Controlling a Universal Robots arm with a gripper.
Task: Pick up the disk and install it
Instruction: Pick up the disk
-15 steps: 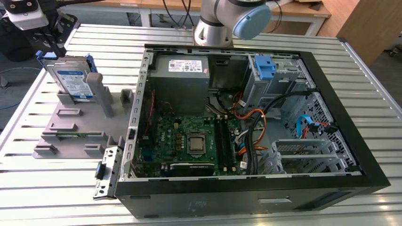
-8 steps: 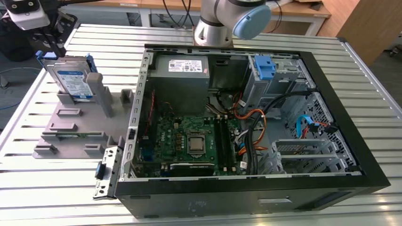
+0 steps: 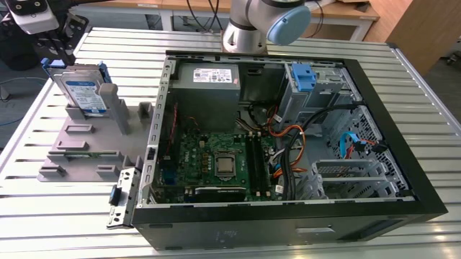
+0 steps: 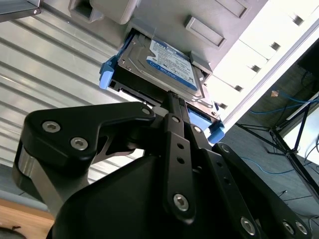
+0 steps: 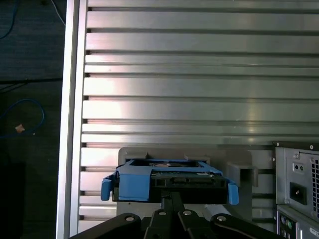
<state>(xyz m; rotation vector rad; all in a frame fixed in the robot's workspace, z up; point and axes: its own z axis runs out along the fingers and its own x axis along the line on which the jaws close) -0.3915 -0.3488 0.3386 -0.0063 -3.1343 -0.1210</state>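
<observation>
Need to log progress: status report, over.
Pincer at disk's top edge. Disk upright in grey stand, outside open case. No obstruction seen around disk.

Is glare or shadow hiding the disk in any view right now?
Second wrist view: the table beside the grey stand is washed out white, yet the disk and its label are evenly lit. First wrist view: bright patches of glare on the table slats, and the disk's near edge is shaded but still visible. Exterior view: even light, the disk plainly lit.
</observation>
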